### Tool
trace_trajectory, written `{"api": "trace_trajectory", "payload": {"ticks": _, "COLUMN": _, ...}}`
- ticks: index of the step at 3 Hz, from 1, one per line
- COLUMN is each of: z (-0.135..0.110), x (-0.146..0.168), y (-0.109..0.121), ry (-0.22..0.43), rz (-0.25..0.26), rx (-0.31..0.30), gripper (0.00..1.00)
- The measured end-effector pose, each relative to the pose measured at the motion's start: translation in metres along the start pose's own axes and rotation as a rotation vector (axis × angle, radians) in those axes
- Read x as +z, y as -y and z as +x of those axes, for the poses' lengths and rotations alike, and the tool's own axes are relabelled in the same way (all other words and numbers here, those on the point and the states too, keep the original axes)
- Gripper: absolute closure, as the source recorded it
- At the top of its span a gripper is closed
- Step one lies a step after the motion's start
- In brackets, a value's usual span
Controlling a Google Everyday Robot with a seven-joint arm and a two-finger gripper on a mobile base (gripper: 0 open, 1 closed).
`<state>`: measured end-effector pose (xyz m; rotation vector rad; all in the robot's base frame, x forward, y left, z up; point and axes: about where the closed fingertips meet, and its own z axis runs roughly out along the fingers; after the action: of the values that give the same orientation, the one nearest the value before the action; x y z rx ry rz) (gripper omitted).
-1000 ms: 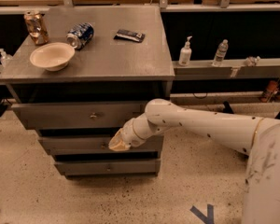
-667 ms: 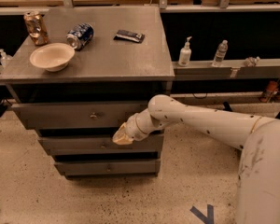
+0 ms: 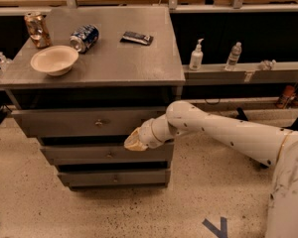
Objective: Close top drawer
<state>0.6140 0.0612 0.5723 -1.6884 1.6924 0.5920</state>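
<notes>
Jutting out under the counter [image 3: 119, 63], the top drawer [image 3: 64, 125] has our tool [image 3: 136, 142] by its lower right edge; the tool is closed; an off-centre push could jam the drawer

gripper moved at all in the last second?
Yes. The gripper has risen slightly, from in front of the second drawer front to the lower edge of the top drawer, right of its knob.

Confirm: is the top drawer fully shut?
No: the top drawer juts out from the cabinet, with the gripper at its front's lower edge.
</notes>
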Motion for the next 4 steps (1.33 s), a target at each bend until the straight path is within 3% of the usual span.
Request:
{"api": "trace_trajectory", "payload": {"ticks": 1, "z": 0.001, "x": 0.003, "y": 0.005, "ry": -0.028, "rz": 0.029, "rx": -0.007, "gripper": 1.00}}
{"api": "trace_trajectory", "payload": {"ticks": 2, "z": 0.006, "x": 0.009, "y": 0.028, "ry": -0.071, "rz": 0.084, "rx": 0.010, "gripper": 1.00}}
{"api": "trace_trajectory", "payload": {"ticks": 3, "z": 0.018, "x": 0.008, "y": 0.051, "ry": -0.086, "rz": 0.142, "rx": 0.061, "gripper": 1.00}}
{"api": "trace_trajectory", "payload": {"ticks": 4, "z": 0.020, "x": 0.004, "y": 0.054, "ry": -0.066, "rz": 0.151, "rx": 0.070, "gripper": 1.00}}
